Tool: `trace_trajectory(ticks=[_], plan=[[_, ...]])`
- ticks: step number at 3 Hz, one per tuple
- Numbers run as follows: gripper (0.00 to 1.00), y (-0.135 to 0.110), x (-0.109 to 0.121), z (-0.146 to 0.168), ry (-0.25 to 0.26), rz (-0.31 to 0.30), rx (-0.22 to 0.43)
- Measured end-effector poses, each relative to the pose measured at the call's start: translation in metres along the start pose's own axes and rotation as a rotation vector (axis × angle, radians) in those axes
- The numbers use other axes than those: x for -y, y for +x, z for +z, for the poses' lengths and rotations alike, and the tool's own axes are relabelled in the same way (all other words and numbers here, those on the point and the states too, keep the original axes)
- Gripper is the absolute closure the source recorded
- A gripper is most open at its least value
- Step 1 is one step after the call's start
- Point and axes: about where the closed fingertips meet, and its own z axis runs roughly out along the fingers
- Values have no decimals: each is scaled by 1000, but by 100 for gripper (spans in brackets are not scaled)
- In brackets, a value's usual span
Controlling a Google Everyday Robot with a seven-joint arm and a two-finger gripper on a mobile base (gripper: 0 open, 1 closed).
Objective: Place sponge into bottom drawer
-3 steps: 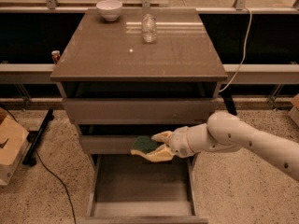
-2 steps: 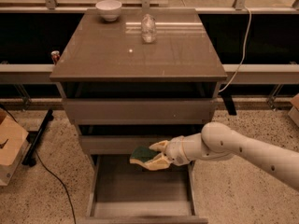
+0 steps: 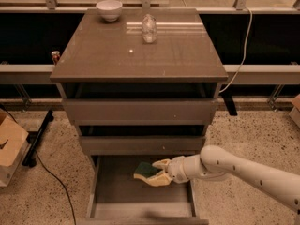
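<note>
Most of the job looks done, judging by how things lie. The bottom drawer is pulled well out below the table, and the hand has reached in from the right, over the drawer's rear half. It is clamped on the sponge, one finger above and one below, green layer uppermost. The sponge hangs low inside the drawer's outline, near the back and right of centre. Whether it touches the floor cannot be told.

What is left, as I judge it, is the release: lower the sponge the last bit, let go, and draw the arm back out past the right wall.

As for containers, the bottom drawer holds nothing but the gripped sponge, and its grey floor is bare elsewhere. The upper drawers show only their fronts, with their insides hidden. On the table stand a white bowl, whose contents are not visible, and a clear bottle.
</note>
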Motion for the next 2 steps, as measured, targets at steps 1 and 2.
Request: trace_trajectory(ticks=[1,2], plan=[[100,41,15,20,-29,89,0],[100,42,15,20,-29,89,0]])
